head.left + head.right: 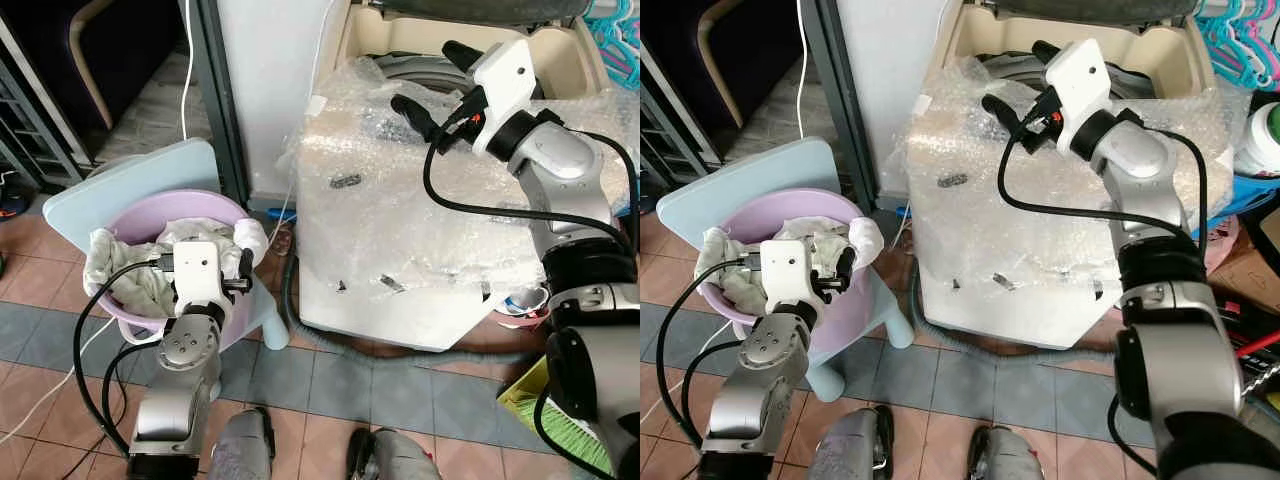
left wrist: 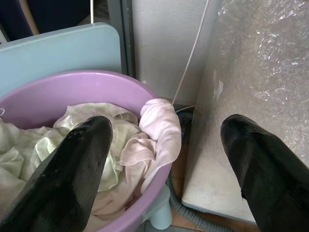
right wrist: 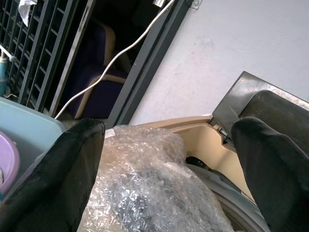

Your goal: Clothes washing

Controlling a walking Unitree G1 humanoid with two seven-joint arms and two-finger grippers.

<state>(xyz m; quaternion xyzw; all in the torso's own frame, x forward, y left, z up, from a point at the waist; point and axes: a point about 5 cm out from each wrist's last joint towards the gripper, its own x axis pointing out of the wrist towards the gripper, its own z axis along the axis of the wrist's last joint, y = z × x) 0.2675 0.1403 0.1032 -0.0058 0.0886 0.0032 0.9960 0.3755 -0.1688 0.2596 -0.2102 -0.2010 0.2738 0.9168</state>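
Left gripper (image 2: pixel 164 169) hovers over the basin's (image 1: pixel 215 205) right rim — fingers wide, above pale clothes (image 2: pixel 130 140); right gripper (image 1: pixel 435 85), fingers wide, hangs over the bubble-wrapped washing machine (image 1: pixel 400 230).

You find no readable text, label, brand, number or sign on any item in these views; no markings can be reported.

A pale blue plastic chair (image 1: pixel 140 170) stands on the tiled floor (image 1: pixel 400 400). A white cable (image 1: pixel 187 70) hangs by the grey wall; turquoise hangers (image 1: pixel 1230 30) (top corner) cluster together.
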